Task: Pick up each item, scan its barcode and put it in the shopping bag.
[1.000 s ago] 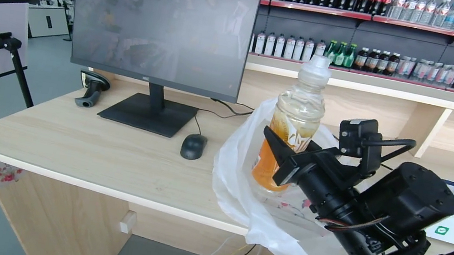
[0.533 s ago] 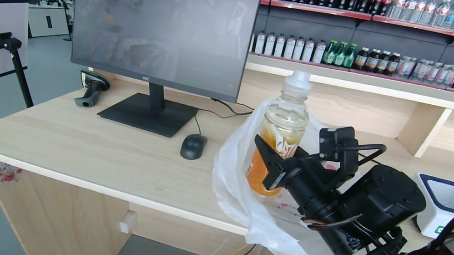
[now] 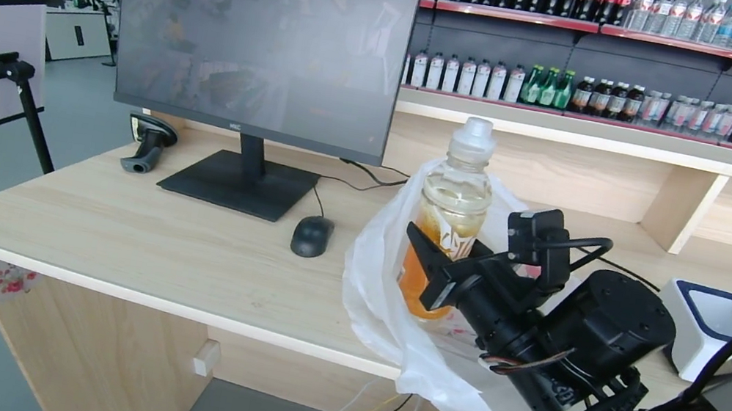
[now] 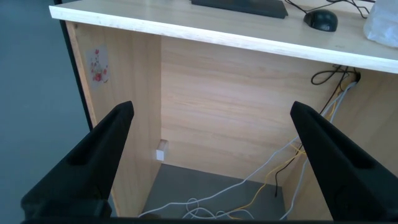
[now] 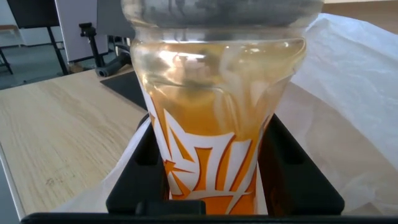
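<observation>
Head view: drink bottle [image 3: 449, 219], clear w/ orange label & pale cap, stands upright in the mouth of the white shopping bag [image 3: 380, 297], plastic rising behind it & on its left; can't tell if its base rests on anything. Around the label band, mid-body, the right gripper [image 3: 434, 250] is clenched, coming in from the side, prob. so the bottle stays vertical & goes in base first w/o snagging the film. Right wrist view agrees: black fingers [image 5: 144, 163] press on both sides of the label. Bag sits at the front edge of the counter [image 3: 145, 235], part hanging over, near the desktop scanner [image 3: 709, 330]; short carry from scan to bag, I'd guess. Low in front of the counter hangs the left gripper [image 4: 211, 162], jaws spread, holding nothing, out of the way. Further left: monitor [image 3: 261, 32], mouse [image 3: 312, 235], handheld scanner [image 3: 149, 145], the mouse close to the bag.
</observation>
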Tool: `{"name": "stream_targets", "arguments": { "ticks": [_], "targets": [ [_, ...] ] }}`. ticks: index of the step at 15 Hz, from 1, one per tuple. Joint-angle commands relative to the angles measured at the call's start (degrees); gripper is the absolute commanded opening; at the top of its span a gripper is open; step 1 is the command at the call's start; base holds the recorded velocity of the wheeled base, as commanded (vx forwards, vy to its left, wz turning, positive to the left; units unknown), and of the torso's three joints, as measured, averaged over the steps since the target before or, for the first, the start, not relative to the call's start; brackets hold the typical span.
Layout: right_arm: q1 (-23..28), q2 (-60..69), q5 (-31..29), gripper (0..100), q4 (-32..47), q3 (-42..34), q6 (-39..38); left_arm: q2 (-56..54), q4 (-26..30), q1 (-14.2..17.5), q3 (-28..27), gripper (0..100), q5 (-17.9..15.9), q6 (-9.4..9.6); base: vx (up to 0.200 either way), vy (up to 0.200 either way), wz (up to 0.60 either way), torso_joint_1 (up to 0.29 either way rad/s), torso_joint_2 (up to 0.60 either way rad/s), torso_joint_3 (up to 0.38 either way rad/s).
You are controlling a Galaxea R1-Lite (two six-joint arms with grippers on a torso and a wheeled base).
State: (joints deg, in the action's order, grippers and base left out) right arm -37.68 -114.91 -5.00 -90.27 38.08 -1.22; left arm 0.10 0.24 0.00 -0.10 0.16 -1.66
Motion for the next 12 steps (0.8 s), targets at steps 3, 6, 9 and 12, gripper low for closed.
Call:
{"name": "stream_targets", "arguments": {
  "ticks": [3,6,9,12],
  "targets": [
    [-0.02,-1.11,-0.01,0,0.27,0.24,-0.1,-0.01,0.02,0.0,0.01,100,0.02,-0.01,0.0,0.0,0.0,0.0,0.0,0.0],
    [-0.02,-1.46,-0.01,100,0.27,0.76,0.08,-0.01,0.02,0.0,0.01,100,0.02,-0.01,0.0,0.0,0.0,0.0,0.0,0.0],
    [-0.02,-0.58,-0.01,100,0.27,0.06,-0.36,-0.01,0.02,0.0,0.01,100,0.02,-0.01,0.0,0.0,0.0,0.0,0.0,0.0],
    [-0.11,2.14,-0.01,100,0.27,-1.7,-0.28,-0.01,0.02,0.0,0.01,100,0.02,-0.01,0.0,0.0,0.0,0.0,0.0,0.0]
  ]
}}
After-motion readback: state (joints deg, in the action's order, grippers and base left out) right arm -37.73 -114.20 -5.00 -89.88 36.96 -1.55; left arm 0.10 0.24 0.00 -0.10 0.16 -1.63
